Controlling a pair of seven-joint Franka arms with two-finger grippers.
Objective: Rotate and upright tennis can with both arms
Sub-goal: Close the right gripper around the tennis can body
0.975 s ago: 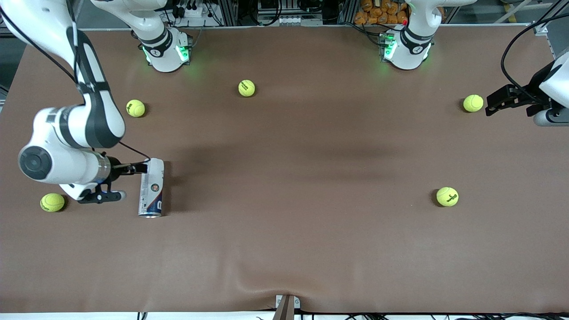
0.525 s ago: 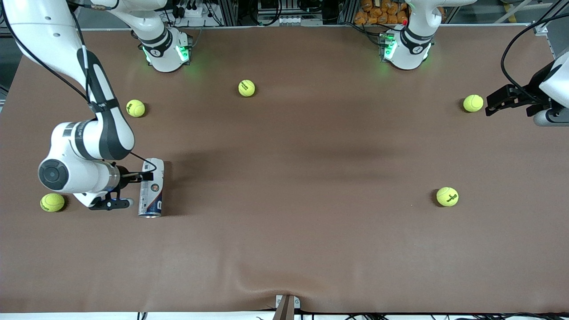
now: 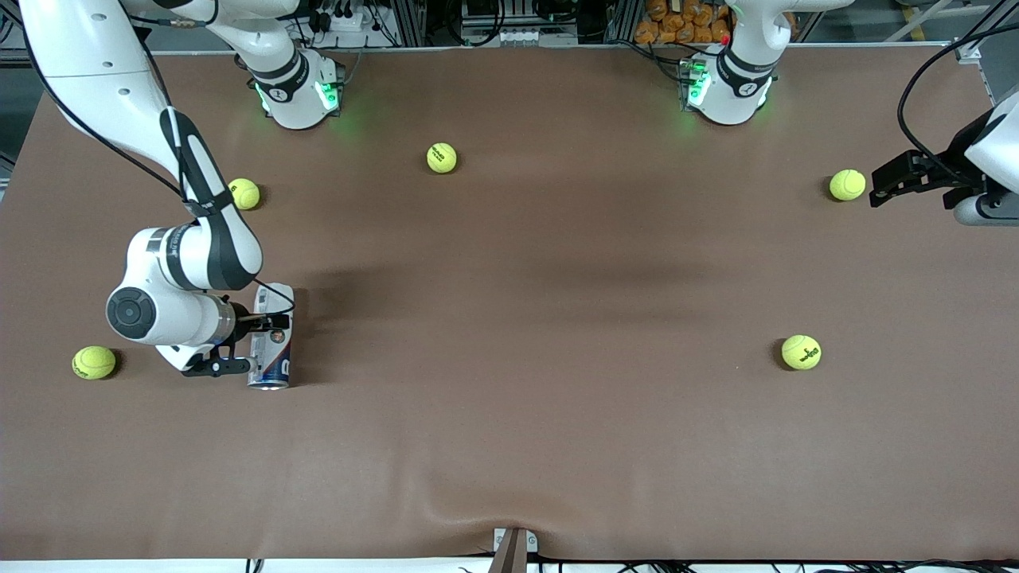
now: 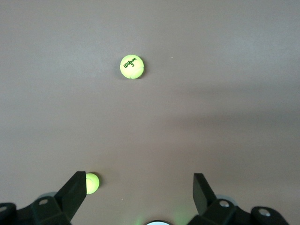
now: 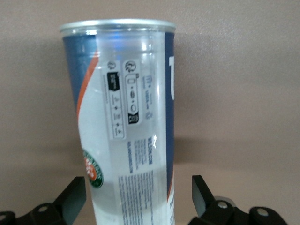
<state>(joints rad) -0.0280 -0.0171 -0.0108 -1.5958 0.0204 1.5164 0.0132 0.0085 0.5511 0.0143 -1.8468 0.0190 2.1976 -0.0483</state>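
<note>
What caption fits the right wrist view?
Open right gripper straddling the lying tennis can, fingers either side, not yet closed.

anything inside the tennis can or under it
The tennis can lies on its side on the bare brown table. Its wall looks clear, no balls visible inside. The right gripper straddles it, hiding part.

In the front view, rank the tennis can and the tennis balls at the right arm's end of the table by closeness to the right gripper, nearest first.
From the right gripper:
1. Tennis can, lying on its side between the open fingers.
2. The ball near the table's end edge and the ball nearer the right base: too close to call.
3. Ball between the bases, farthest.
</note>
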